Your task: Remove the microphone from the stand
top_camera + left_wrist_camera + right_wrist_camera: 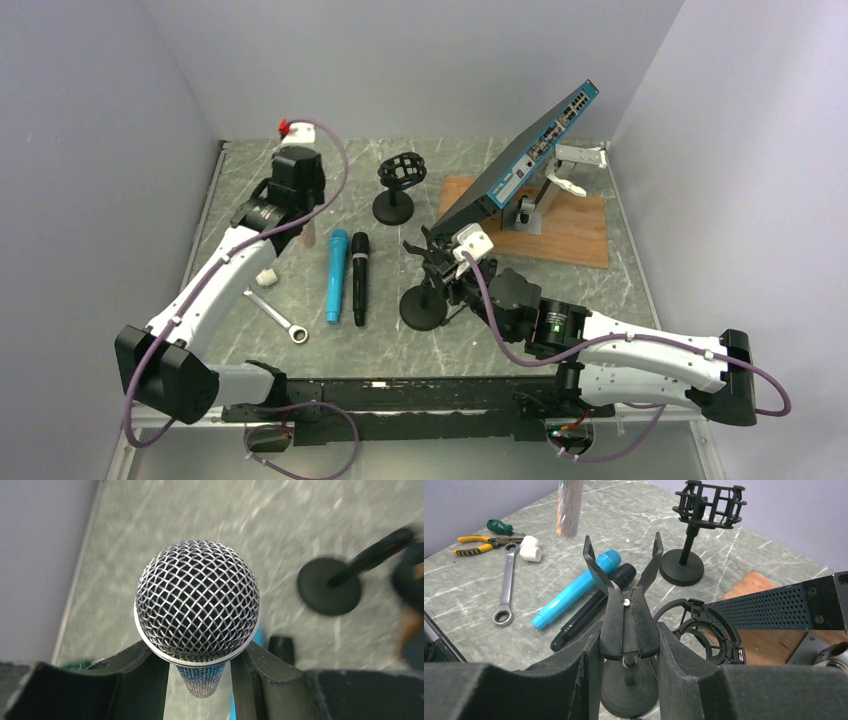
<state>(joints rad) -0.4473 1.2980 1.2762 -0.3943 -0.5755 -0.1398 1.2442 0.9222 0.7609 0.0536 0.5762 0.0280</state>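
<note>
Left fingers are clenched just under the mesh head of the microphone. It is out of the stand and held upright above the bench, toward the far-left corner.

Right fingers are clamped on the stand's clip. The clip's two prongs point up and splay apart. The stand sits mid-bench, toward the near edge.

Holders: a second stand, further back, carries a black cage mount.

Loose on the bench left of the task stand, a blue microphone and a black microphone lie side by side. A wrench lies nearer the left edge.

View differences:
- Only the left wrist camera shows me the mesh head and the grip on it. From the top camera the arm covers the head, and I see just the barrel below the wrist.
- The right wrist camera shows the barrel hanging in at the top of its picture, blurred. It alone shows pliers and a screwdriver near the left edge.
- The top camera alone shows the whole network switch, tilted over a wooden board at the far-right corner.
</note>
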